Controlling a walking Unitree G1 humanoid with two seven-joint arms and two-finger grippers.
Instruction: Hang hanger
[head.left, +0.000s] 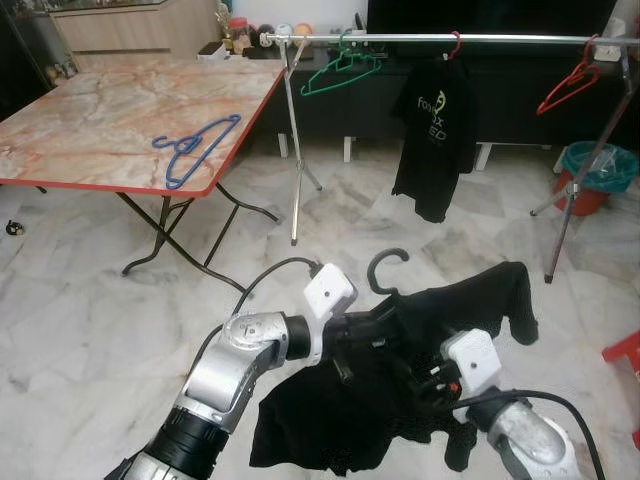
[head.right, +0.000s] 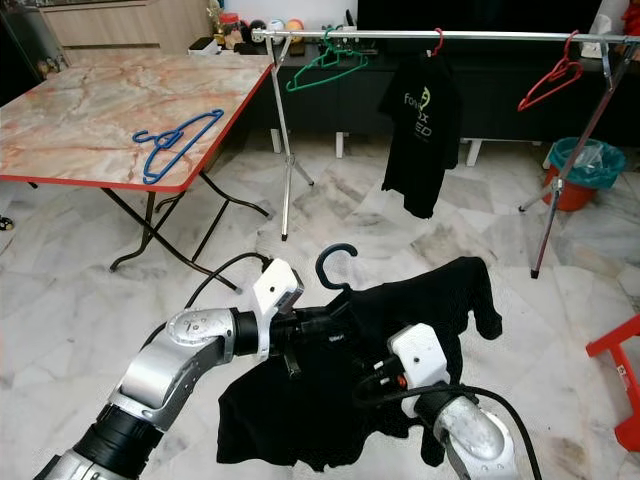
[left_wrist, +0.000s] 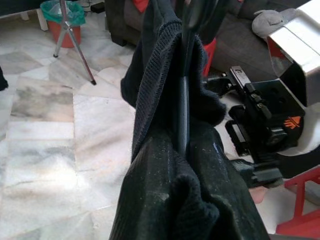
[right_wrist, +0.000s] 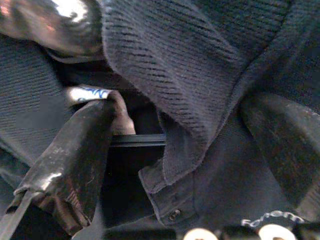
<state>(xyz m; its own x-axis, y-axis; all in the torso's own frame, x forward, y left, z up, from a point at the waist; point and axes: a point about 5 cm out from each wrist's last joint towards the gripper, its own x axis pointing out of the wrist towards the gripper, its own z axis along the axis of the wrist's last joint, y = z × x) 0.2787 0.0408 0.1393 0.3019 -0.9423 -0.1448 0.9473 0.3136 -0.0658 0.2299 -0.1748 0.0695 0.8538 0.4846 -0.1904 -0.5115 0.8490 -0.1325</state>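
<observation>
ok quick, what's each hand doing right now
Left hand: closed on the black hanger with the black shirt on it.
Right hand: in the shirt's folds, grip cannot be told.

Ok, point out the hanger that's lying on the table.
The blue hanger, flat on the marble table; the green hanger and red hanger hang from the rail.

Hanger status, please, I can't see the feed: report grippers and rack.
Left gripper shut on black hanger, shirt draped over it. Right gripper in the shirt, grip unclear. Rail ahead: green hanger, hung shirt, red hanger; gaps between.
</observation>
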